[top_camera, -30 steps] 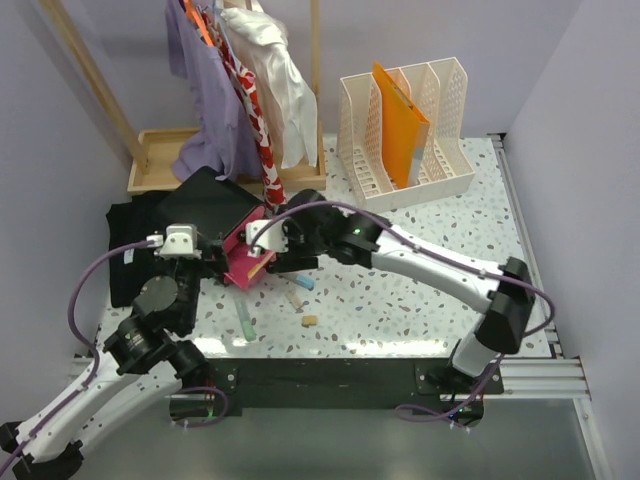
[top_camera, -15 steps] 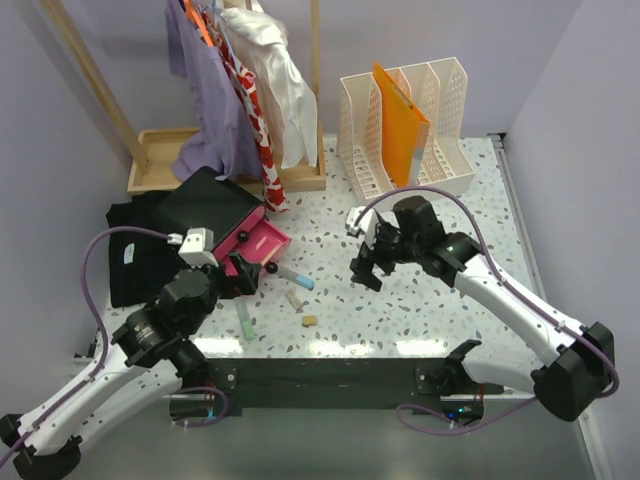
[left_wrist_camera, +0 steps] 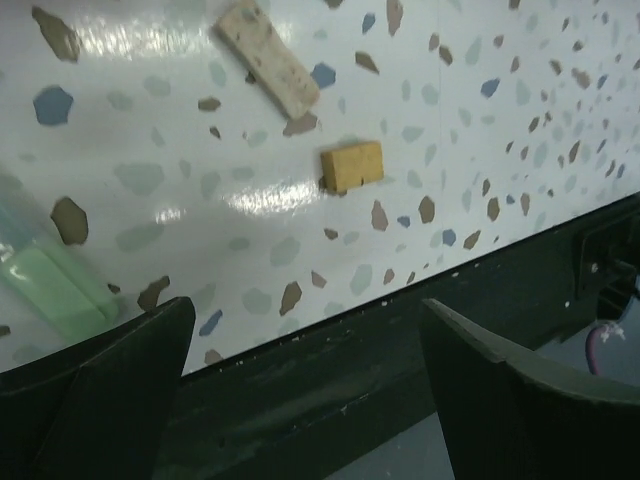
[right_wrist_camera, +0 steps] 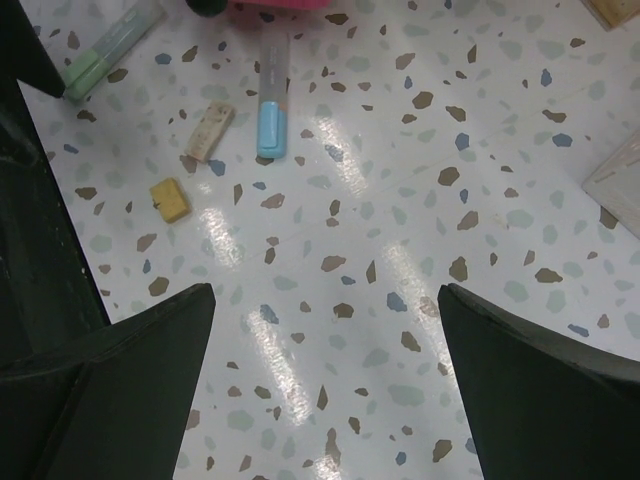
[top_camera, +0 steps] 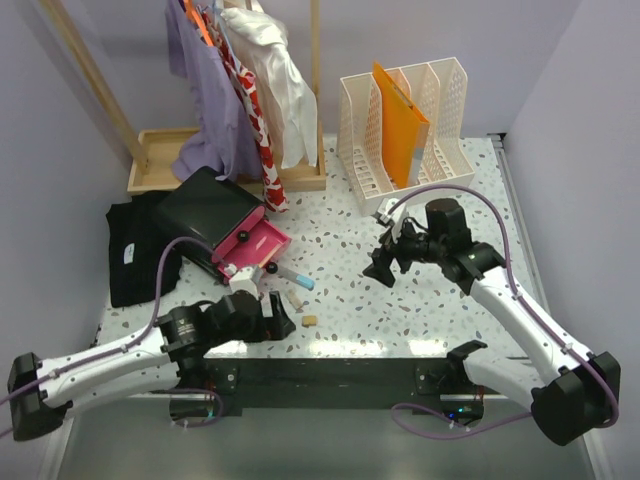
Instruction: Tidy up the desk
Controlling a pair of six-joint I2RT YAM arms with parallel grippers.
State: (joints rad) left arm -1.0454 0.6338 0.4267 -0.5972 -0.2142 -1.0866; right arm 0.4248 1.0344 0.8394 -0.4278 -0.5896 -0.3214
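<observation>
Dotting the desk (top_camera: 330, 240): two erasers (right_wrist_camera: 208, 131) (right_wrist_camera: 169, 199), two markers (right_wrist_camera: 271, 100) (right_wrist_camera: 105, 55) (blue, green).

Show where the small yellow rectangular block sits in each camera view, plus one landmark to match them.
Top external: small yellow rectangular block on the speckled white desk, left of centre, near the black front edge.
Left wrist: the block about the middle of the picture, above the black edge.
Right wrist: the block left side, a little above mid-height.
Shared landmark: the beige speckled bar, close beside it in all three.
</observation>
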